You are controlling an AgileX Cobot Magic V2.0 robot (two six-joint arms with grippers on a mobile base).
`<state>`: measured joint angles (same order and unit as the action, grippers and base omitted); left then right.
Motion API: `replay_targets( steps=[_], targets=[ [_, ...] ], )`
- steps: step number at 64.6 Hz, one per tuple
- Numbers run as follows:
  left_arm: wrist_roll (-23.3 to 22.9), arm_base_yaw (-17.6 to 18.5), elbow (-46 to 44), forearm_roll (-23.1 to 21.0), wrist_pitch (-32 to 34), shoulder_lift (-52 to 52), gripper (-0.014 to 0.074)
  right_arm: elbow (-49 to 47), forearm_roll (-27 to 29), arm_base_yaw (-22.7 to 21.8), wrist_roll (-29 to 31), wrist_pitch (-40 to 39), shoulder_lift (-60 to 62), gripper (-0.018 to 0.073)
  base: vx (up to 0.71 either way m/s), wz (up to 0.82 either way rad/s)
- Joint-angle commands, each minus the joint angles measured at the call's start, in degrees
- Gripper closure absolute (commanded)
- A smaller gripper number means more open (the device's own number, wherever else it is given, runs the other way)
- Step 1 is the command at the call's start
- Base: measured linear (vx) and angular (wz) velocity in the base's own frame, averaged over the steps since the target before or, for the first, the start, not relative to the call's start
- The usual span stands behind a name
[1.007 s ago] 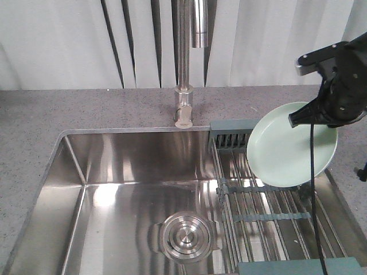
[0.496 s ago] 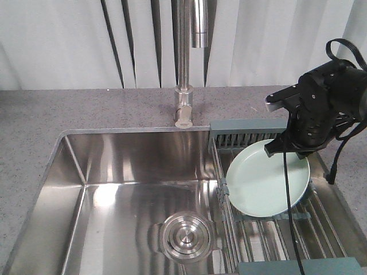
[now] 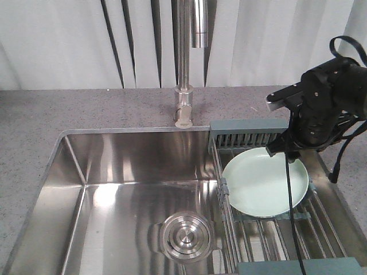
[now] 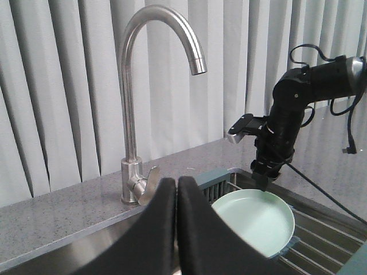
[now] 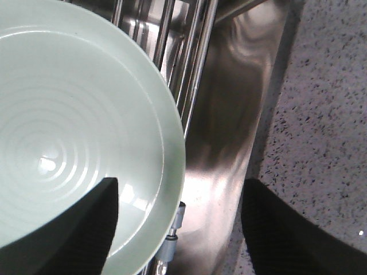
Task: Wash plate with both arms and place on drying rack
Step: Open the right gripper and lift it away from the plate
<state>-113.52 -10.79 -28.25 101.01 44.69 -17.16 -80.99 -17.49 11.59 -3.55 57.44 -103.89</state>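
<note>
The plate (image 3: pixel 264 183) lies face up on the drying rack (image 3: pixel 269 230), which sits over the right side of the sink (image 3: pixel 114 172). The plate rests on the steel rods at the far end of the rack, close to the grey-blue end piece (image 3: pixel 241 133) with slots. It is pale green and plain. In the right wrist view you can see soft rings in its middle.

The right arm (image 3: pixel 327 103) hangs over the far right edge of the plate, and its tip points down at the rim. The right gripper (image 5: pixel 180 186) is wide apart. 1 of its black fingers (image 5: pixel 80 229) is over the inside of the plate. The other is outside the rim, over the steel edge of the sink and the speckled counter (image 5: pixel 332 86). The rim sits in the gap between the 2 fingers, and neither one seems to press on it.

The left gripper (image 4: pixel 176 195) is up and to the left of the rack, in front of the tap (image 4: pixel 131 103). Its 2 black fingers are pressed together with nothing between them.

The tall curved tap stands on the counter behind the sink. The round steel drain (image 3: pixel 185 236) is at the bottom of the sink, left of the rack. A pale curtain (image 3: pixel 57 40) hangs behind the counter.
</note>
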Motion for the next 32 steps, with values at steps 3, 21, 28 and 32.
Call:
replay_targets(
  steps=[3,21,28,32],
  targets=[
    [0.04,0.07,-1.33,1.14,-1.78,-0.63,0.0602,-1.70,1.96,0.05,3.55,-1.42,7.80,0.0174,0.00,0.00],
    [-0.39,0.07,-1.33,1.14,-1.78,-0.63,0.0602,1.76,23.93,0.05,20.02,-4.21,24.94,0.0574,0.00,0.00],
    [-0.39,0.07,-1.33,1.14,-1.78,-0.63,0.0602,8.96,33.33,0.05,26.73,-7.96,34.96,0.0568,0.00,0.00],
    [-0.39,0.07,-1.33,1.14,-1.78,-0.63,0.0602,13.32,36.54,0.05,30.12,-10.37,40.23,0.0569,0.00,0.00]
  ],
)
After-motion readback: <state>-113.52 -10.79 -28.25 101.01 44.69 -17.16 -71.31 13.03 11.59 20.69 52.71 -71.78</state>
